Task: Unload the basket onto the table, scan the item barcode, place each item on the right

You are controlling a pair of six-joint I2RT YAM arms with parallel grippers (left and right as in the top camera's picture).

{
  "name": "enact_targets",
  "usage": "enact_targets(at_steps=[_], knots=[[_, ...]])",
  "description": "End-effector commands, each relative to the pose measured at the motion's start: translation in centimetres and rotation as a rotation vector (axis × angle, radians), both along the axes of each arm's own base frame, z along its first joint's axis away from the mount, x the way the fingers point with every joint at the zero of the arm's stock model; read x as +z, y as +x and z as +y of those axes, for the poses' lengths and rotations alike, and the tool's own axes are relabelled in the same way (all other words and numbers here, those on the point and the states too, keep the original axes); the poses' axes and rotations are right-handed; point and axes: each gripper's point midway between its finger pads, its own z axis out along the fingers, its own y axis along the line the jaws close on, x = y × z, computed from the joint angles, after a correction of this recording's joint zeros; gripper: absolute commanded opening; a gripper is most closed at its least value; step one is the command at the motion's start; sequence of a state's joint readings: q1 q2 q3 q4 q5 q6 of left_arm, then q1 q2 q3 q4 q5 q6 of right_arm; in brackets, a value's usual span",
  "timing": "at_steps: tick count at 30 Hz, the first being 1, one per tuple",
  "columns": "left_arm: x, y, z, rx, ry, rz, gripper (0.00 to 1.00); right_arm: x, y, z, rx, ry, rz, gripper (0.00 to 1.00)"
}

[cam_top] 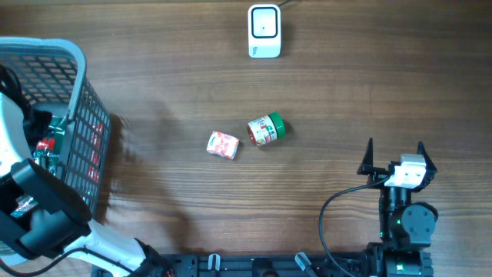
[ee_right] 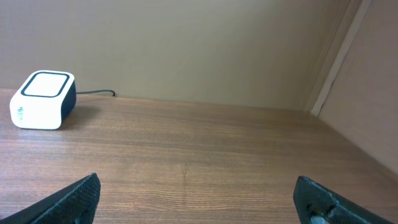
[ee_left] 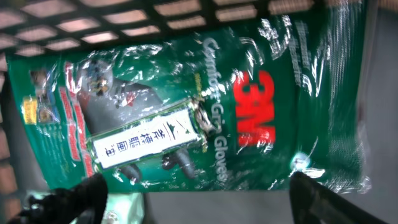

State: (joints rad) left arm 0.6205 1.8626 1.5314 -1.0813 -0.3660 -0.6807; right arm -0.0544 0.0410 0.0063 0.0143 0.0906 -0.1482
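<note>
Left arm down in the basket, right arm at the near right.
I'm watching the left gripper [ee_left: 196, 186] hovering with its fingers spread wide over the glossy green plastic glove package [ee_left: 205, 93], which is lying inside the grey mesh basket [cam_top: 77, 85] at the left; it is gripping nothing. The right gripper [cam_top: 395, 150] is sitting wide open over the wooden table [cam_top: 346, 92], with the white box-shaped scanner [cam_top: 264, 31] standing at far centre.
</note>
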Motion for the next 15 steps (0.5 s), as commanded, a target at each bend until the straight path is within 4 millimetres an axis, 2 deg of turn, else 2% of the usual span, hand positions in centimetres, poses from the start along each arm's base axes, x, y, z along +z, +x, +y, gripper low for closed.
enact_targets(at_steps=[1, 2, 5, 9, 10, 13, 15], knots=[[-1.4, -0.7, -1.3, -0.340, -0.130, 0.118, 1.00, 0.1, -0.1, -0.3, -0.015, -0.010, -0.005, 1.00], [-1.3, -1.6, -0.8, -0.320, -0.119, 0.147, 1.00, 0.1, -0.1, -0.3, -0.015, -0.010, -0.005, 1.00], [-1.3, -2.4, 0.0, -0.315, -0.139, 0.139, 1.00, 0.1, -0.1, -0.3, -0.015, -0.010, -0.005, 1.00], [-0.8, -2.2, -0.6, -0.393, -0.182, 0.092, 1.00, 0.1, -0.1, -0.3, -0.015, -0.010, -0.005, 1.00], [0.0, -2.1, -0.6, -0.398, -0.162, 0.079, 1.00, 0.1, -0.1, -0.3, -0.015, -0.010, -0.005, 1.00], [5.0, -1.9, -0.7, -0.404, -0.046, -0.032, 1.00, 0.1, -0.1, -0.3, -0.015, -0.010, -0.005, 1.00], [8.9, -1.5, -1.8, -0.429, 0.019, -0.157, 1.00, 0.1, -0.1, -0.3, -0.015, -0.010, -0.005, 1.00]])
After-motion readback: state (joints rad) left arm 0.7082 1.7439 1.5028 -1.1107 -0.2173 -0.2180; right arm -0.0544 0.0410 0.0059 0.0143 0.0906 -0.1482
